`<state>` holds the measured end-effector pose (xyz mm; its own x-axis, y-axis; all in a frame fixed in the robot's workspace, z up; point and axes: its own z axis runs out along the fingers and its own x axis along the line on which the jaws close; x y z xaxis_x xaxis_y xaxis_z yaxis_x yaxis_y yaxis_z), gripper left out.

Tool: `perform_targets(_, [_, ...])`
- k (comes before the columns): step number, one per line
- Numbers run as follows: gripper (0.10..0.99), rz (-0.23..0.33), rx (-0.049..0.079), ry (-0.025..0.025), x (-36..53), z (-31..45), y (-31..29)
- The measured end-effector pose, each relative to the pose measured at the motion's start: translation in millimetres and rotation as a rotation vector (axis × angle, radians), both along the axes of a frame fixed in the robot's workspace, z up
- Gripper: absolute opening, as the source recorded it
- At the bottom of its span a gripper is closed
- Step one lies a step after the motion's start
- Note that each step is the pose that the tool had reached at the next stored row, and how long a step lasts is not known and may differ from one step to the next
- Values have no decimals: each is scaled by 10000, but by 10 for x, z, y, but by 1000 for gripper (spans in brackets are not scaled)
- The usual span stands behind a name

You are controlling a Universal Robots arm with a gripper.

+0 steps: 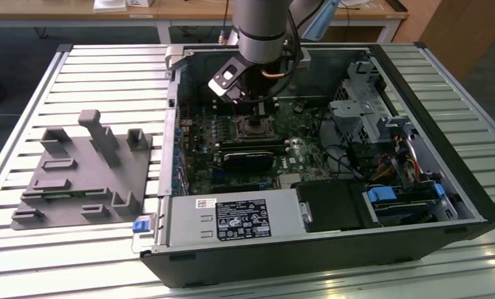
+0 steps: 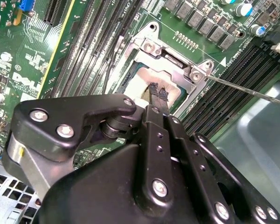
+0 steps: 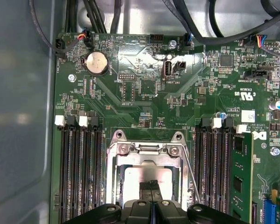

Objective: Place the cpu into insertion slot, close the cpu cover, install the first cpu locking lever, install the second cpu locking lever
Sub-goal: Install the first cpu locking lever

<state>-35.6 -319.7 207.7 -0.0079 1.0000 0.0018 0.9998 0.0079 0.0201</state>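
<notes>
Metal-slat table [image 1: 106, 75], wooden desks [image 1: 189, 9]; fingers [image 2: 153, 91] at cpu [image 3: 135, 175]

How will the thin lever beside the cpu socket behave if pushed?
The lever is a long, thin metal rod, so it probably flexes and springs back. Its smooth narrow surface may let the gripper slip off. It meets the cover at one corner, so it likely pivots there.

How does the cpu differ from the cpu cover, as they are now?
The cpu is a solid dull grey square; the cpu cover is a brighter frame with a window. The cpu cover is wider and lies around the cpu, which shows through it. The gripper has its tips over the cpu, not the cpu cover. Both are square and metal-looking.
</notes>
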Motion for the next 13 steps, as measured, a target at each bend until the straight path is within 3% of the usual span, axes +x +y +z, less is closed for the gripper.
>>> perform_targets(6, [106,0,-1,1,0,29,0])
perform_targets(13, [106,0,1,-1,1,148,0])
